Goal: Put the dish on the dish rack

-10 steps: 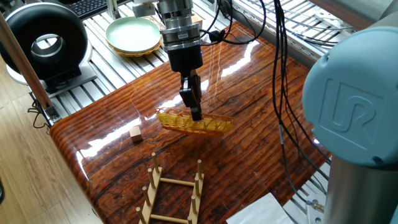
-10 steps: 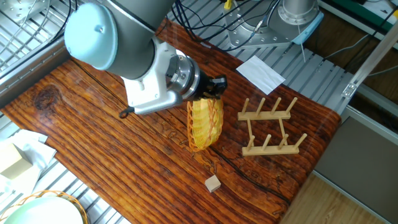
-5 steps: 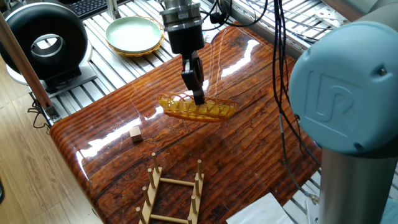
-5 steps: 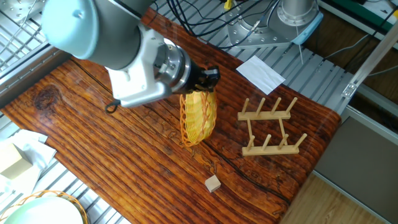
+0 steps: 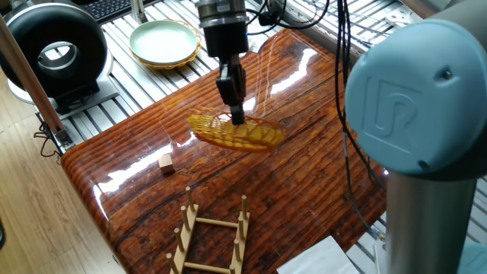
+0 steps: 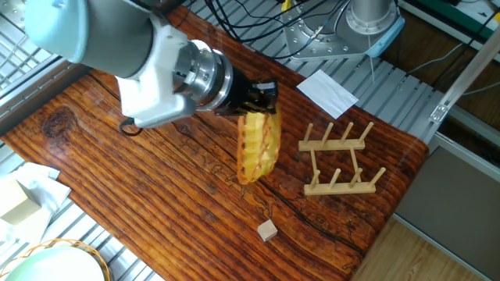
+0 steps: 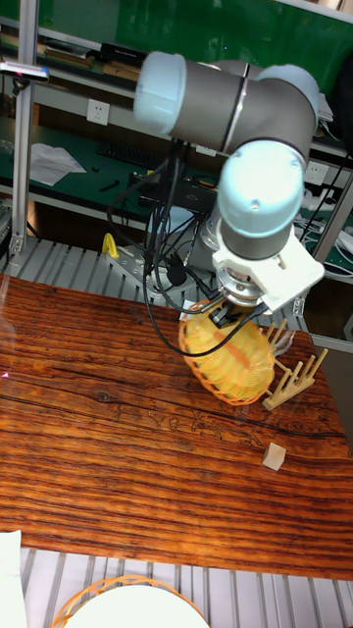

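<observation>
The jaws [image 5: 235,116] are clamped on the rim of the yellow wicker dish [image 5: 236,132], held tilted above the desk [image 5: 304,175] mid-frame. The pickup is done; carrying it to the wooden dish rack [image 5: 211,236], lower centre, remains.

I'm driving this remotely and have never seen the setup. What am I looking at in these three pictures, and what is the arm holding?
One robot arm works at a wooden table, filmed by three fixed cameras from different sides. Its gripper pinches the rim of the dish, a yellow woven basket-plate, held tilted above the table. The dish rack, light wood with upright pegs, stands empty nearby. A small wooden cube lies on the table. The pale green plate sits off the wood, on the metal slats.
</observation>
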Controlling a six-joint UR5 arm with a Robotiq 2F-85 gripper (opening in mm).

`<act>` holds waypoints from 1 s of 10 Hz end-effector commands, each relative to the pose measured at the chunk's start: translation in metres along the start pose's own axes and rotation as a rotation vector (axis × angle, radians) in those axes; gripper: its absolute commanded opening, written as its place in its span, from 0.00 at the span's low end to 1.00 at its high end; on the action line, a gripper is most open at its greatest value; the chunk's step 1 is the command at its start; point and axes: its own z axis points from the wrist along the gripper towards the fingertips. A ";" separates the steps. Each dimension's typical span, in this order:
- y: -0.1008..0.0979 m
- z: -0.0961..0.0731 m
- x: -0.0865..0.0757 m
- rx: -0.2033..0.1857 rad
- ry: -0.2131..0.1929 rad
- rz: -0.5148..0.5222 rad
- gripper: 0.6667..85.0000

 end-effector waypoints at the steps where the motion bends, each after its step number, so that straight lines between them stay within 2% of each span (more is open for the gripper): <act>1: 0.035 -0.008 -0.015 -0.148 -0.066 0.021 0.00; 4: 0.061 -0.008 -0.033 -0.237 -0.115 0.021 0.00; 6: 0.069 -0.007 -0.040 -0.264 -0.136 0.013 0.00; 7: 0.080 -0.007 -0.047 -0.300 -0.157 0.013 0.00; 10: 0.089 0.000 -0.054 -0.329 -0.185 -0.002 0.00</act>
